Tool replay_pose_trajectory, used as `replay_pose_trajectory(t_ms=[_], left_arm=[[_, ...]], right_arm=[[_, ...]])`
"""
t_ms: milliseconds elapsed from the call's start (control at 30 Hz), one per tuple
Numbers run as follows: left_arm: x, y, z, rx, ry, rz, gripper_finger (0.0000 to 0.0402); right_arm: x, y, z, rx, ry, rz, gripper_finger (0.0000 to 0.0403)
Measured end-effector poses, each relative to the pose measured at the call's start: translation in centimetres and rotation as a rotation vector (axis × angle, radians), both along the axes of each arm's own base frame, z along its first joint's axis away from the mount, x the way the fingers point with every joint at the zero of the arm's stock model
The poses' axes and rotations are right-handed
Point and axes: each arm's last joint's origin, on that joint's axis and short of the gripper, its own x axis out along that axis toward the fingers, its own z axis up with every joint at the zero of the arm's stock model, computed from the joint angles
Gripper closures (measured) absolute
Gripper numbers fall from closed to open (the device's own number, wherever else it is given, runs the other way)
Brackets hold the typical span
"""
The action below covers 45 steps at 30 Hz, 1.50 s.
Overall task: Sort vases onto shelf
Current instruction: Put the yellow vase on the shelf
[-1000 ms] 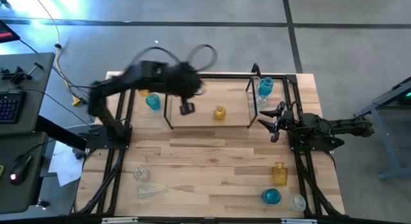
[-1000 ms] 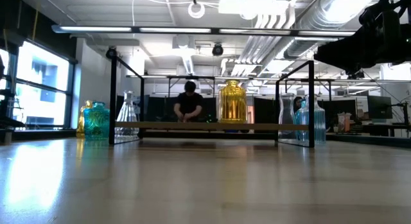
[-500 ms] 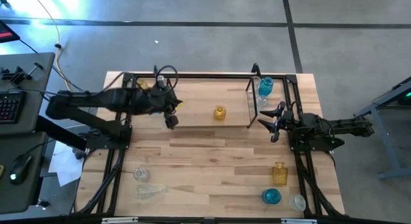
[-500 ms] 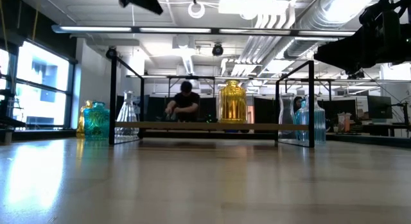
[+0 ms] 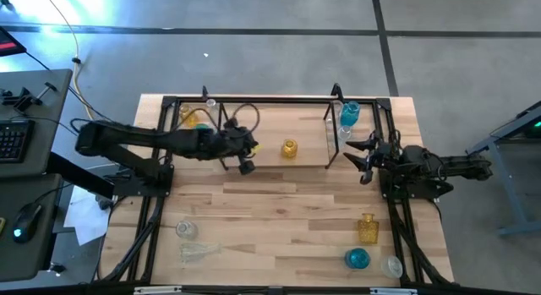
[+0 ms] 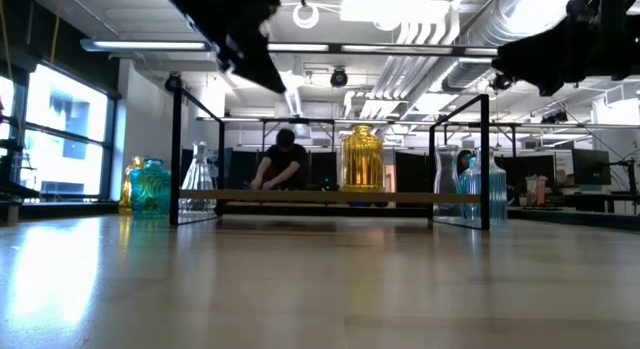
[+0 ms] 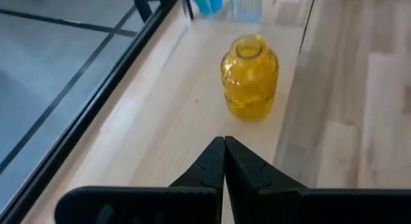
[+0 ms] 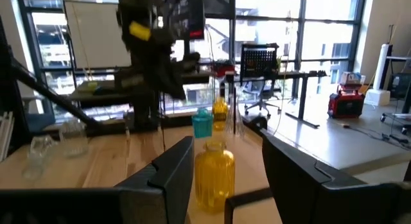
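Starting at the front edge of the tabletop (image 5: 279, 212): spotting a squarish amber vase (image 5: 367, 228), a round blue vase (image 5: 357, 259) and a clear vase (image 5: 391, 266) on the right. On the left, a clear bottle (image 5: 187, 230) just beside a clear flask (image 5: 196, 252), all off the shelf.

Moving back: finding the left hand (image 5: 245, 166) pressed together, carrying nothing, hanging by the front rail of the shelf (image 5: 313, 156). Finding the right hand (image 5: 360, 161) spread and empty, just off the shelf's right end.

Judging this as a gap between placements. Probably calling next for reaching to the yellow jar on the shelf and closing gently on smooth, slippery glass.

On the pale wood floor, seeing only a textured yellow jar (image 5: 289, 149). Farther back, outside the thin black rods: a blue bottle (image 5: 349, 113) and an amber bottle (image 5: 190, 117).
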Motion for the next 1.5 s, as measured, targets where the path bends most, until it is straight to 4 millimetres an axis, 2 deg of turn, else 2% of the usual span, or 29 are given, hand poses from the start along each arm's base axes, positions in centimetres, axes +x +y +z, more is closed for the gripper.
replay_pose_trajectory(t_ms=[267, 500, 700, 1133, 1500], left_arm=[[2.8, 1.3, -2.1, 0.023, 0.082, -0.028, 0.0401], [4.9, 2.6, -3.7, -0.013, 0.130, -0.036, 0.0401], [6.3, 2.8, -4.9, -0.031, 0.171, -0.080, 0.0401], [8.5, 3.6, -5.3, -0.051, 0.157, -0.121, 0.0401], [8.8, 3.6, -4.9, -0.069, 0.122, -0.147, 0.0401]], right_arm=[[-0.3, 0.0, 1.0, 0.000, 0.000, 0.001, 0.0233], [-0.4, 0.0, 1.1, -0.025, 0.009, -0.002, 0.0233], [-0.4, 0.0, 1.1, -0.025, 0.008, -0.002, 0.0233], [-0.3, 0.0, 0.9, -0.019, 0.031, 0.000, 0.0233], [-0.3, 0.0, 0.8, -0.020, 0.040, 0.000, 0.0233]])
